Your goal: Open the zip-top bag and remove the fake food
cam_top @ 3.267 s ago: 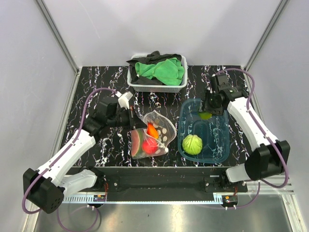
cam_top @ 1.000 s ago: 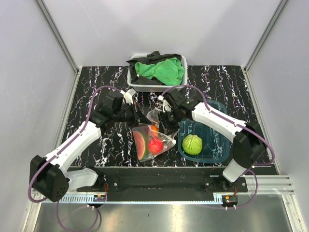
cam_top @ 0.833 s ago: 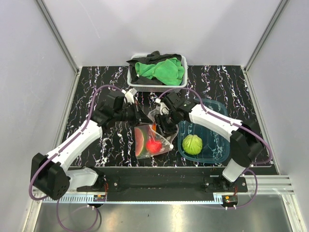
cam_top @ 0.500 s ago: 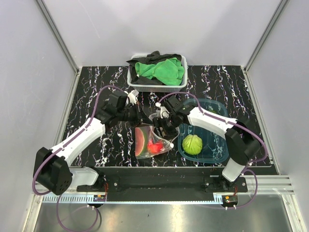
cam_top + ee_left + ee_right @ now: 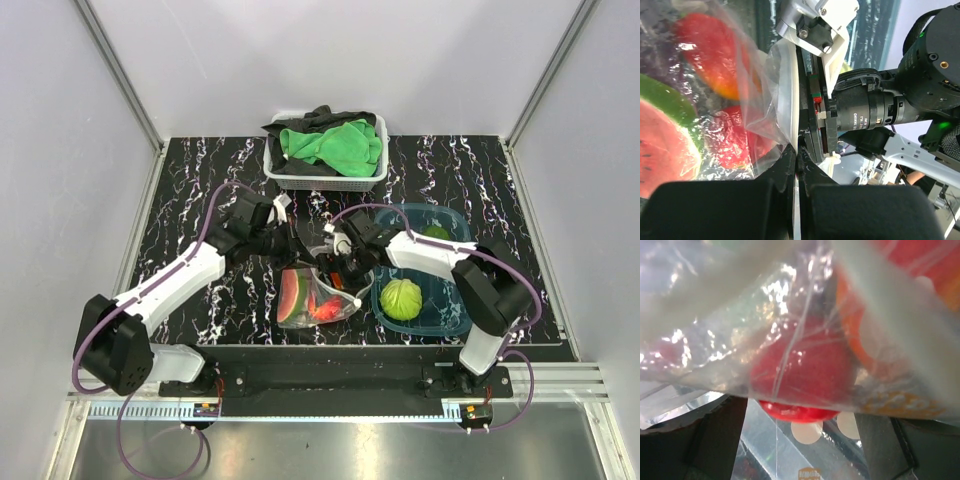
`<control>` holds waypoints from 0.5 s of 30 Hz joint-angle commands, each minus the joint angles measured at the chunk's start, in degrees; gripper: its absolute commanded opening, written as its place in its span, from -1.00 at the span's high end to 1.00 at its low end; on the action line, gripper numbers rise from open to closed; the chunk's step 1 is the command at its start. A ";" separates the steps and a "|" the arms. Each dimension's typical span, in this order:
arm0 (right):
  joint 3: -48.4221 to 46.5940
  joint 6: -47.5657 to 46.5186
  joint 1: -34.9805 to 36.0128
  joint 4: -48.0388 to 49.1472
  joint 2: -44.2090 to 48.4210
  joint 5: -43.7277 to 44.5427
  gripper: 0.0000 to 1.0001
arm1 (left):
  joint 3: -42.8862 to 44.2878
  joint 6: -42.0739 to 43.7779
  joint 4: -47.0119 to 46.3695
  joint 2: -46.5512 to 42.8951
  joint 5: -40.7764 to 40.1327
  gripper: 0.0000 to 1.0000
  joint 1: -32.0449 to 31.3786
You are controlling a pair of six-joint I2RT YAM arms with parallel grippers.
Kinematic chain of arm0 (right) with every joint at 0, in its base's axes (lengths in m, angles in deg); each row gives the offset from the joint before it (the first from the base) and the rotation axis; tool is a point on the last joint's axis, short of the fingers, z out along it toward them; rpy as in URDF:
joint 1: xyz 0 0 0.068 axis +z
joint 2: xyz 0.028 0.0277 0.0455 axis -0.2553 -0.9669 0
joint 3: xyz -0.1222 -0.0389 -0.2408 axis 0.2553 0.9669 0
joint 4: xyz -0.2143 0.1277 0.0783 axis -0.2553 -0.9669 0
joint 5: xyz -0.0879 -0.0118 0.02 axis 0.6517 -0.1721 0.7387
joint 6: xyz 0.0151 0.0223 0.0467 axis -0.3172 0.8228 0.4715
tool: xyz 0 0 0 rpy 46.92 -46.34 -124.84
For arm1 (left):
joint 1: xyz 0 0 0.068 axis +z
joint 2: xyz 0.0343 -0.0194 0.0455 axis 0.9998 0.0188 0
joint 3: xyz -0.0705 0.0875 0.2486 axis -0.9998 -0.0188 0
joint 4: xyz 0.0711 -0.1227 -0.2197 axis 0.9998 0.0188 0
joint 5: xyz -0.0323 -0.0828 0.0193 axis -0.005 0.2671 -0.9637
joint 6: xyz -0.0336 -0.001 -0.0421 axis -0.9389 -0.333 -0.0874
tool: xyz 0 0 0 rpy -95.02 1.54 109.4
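The zip-top bag (image 5: pixel 335 292) lies at the table's near middle, its mouth facing the back. Inside are fake food pieces: a watermelon slice (image 5: pixel 291 297) and a red round fruit (image 5: pixel 325 313). My left gripper (image 5: pixel 303 247) is shut on the bag's upper edge, with the clear film (image 5: pixel 765 100) pinched between its fingertips (image 5: pixel 790 167). My right gripper (image 5: pixel 340 268) sits at the bag's mouth, open. In the right wrist view its dark fingers (image 5: pixel 715 440) stand wide apart below the red fruit (image 5: pixel 802 375), beside an orange piece (image 5: pixel 860 340). A green leafy ball (image 5: pixel 401 299) rests in the teal tub.
The translucent teal tub (image 5: pixel 455 300) stands right of the bag and also holds a small yellow-green bit (image 5: pixel 435 232). A white basket (image 5: pixel 325 178) with green cloth (image 5: pixel 335 143) and dark cloth sits at the back. Grey walls close in three sides.
My right arm swung left from the tub to the bag's mouth and its jaws opened wide. My left arm shifted right, still holding the bag's edge, and the bag slid slightly.
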 commanded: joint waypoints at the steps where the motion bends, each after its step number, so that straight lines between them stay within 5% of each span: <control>1: 1.07 -1.61 1.92 6.48 -2.12 -2.89 -0.80 | -0.03 -2.49 -9.99 -0.64 0.19 1.00 -2.15; 7: 1.07 -0.90 1.84 10.70 -3.97 -1.75 -0.77 | -1.79 -3.55 -11.31 -0.74 0.54 1.00 -2.42; 15: -1.82 1.39 1.84 6.41 2.00 1.94 -0.02 | -0.74 0.67 -5.96 -3.63 -1.48 1.00 -1.98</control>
